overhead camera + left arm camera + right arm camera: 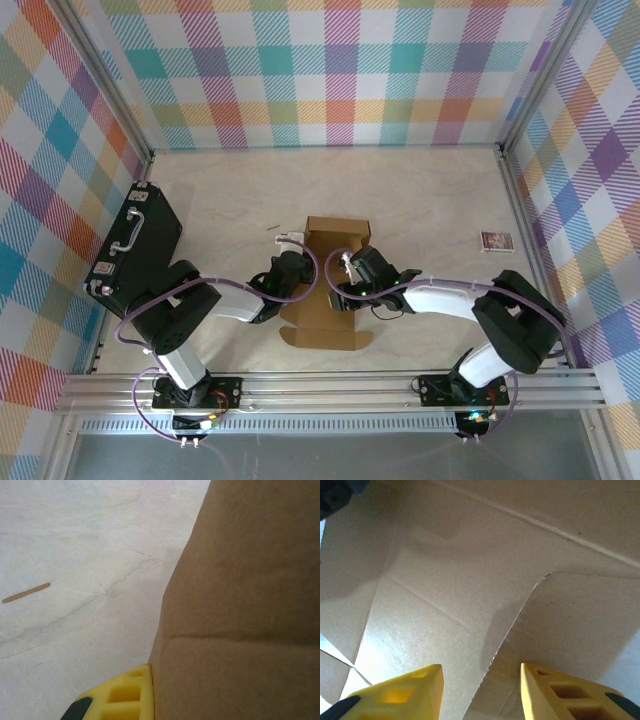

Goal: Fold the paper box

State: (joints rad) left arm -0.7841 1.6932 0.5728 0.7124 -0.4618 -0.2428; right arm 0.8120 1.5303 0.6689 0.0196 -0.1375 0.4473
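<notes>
Now right fingers (410, 692) straddle the paper box (470, 595).

Plain brown paper box (320, 325) at centre, cream marbled table (420, 190), pastel plaid walls (340, 70), black case (135, 255) at nine o'clock, purple-edged packet (496, 241) at three o'clock, yellow fingers (395, 695) on right gripper (481, 670).

Far table (420, 190) free; black case (135, 250) blocks left; paper box (322, 322) centre.

light: bright, even | shadows: soft, inside paper box (470, 595) | wrist views: slightly blurred
</notes>
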